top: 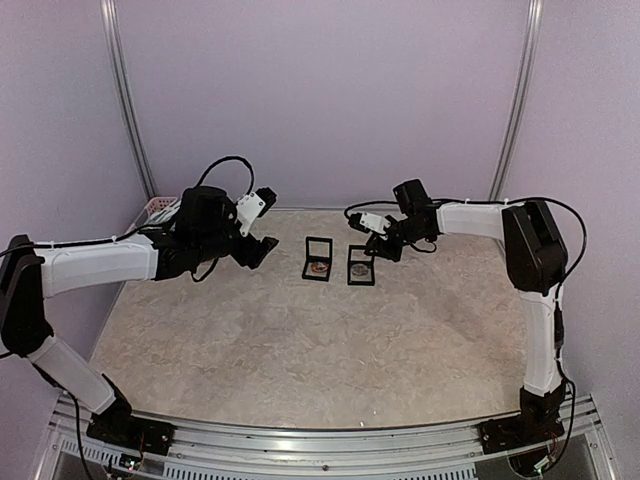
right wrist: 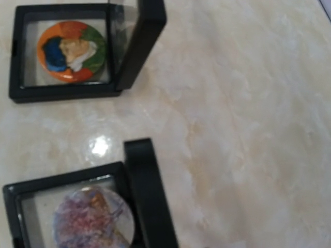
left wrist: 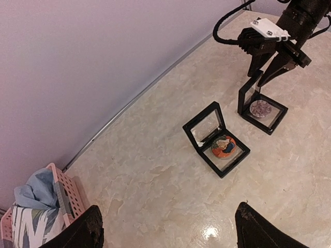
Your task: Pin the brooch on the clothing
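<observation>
Your right hand (left wrist: 262,77) sits at the raised lid of a black box (left wrist: 255,124); you can't tell whether its fingers have closed on that lid. Just below the hand, inside that box, lies a mauve brooch (left wrist: 261,108). Beside it, toward your left hand (top: 264,247), a second box (left wrist: 236,165) stands lid-up with an orange brooch (left wrist: 224,146) inside. Your left hand hovers over the surface (top: 300,350), fingers spread, holding nothing. Off to its left by the wall, a pink basket (left wrist: 64,188) holds the light blue shirt (left wrist: 33,191).
</observation>
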Action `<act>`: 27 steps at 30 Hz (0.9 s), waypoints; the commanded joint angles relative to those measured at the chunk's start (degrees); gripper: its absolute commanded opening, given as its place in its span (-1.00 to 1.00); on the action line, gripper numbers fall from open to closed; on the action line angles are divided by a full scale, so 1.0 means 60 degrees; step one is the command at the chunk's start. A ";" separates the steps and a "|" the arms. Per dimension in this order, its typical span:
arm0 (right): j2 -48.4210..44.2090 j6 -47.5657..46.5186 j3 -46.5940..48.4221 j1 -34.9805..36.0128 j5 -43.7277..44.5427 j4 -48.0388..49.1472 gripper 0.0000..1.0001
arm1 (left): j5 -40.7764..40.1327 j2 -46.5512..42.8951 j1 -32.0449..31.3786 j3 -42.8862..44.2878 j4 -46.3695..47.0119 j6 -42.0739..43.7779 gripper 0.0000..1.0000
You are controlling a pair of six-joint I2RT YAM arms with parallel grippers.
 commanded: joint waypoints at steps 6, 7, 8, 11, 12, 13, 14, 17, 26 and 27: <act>0.0189 0.0349 0.0294 0.0119 0.0263 -0.0261 -0.89 | -0.0366 0.0103 -0.0290 0.0265 -0.0299 0.0211 0.66; 0.0189 0.0323 0.0318 0.0112 0.0311 -0.0354 -1.00 | -0.0402 0.0127 -0.0304 0.0280 -0.0324 0.0218 0.66; 0.0167 0.0287 0.0336 0.0118 0.0392 -0.0451 -1.00 | -0.0430 0.0127 -0.0319 0.0284 -0.0333 0.0225 0.66; 0.0054 0.0251 0.0301 0.0039 0.0660 -0.0649 -1.00 | -0.0463 0.0066 -0.0337 0.0218 -0.0217 0.0240 0.65; 0.0002 0.0292 0.0261 -0.0010 0.0761 -0.0655 -1.00 | -0.0451 0.0040 -0.0337 0.0188 -0.0175 0.0240 0.65; -0.0072 0.0330 0.0201 -0.0099 0.0832 -0.0635 -1.00 | -0.0429 0.0036 -0.0337 0.0159 -0.0150 0.0240 0.65; -0.0133 0.0408 0.0151 -0.0207 0.0854 -0.0620 -1.00 | -0.0410 0.0016 -0.0337 0.0153 -0.0145 0.0248 0.66; -0.0287 0.0724 0.0077 -0.0707 0.0762 -0.0597 -1.00 | -0.0358 0.0053 -0.0341 0.0194 -0.0198 0.0204 0.66; -0.0123 0.1901 0.0430 -0.2393 0.0510 -0.1296 -1.00 | -0.0378 0.0343 -0.0338 0.0278 -0.0278 0.0055 0.66; -0.0135 0.2042 0.0407 -0.2608 0.0360 -0.1322 -1.00 | -0.0347 0.0375 -0.0338 0.0324 -0.0320 0.0030 0.66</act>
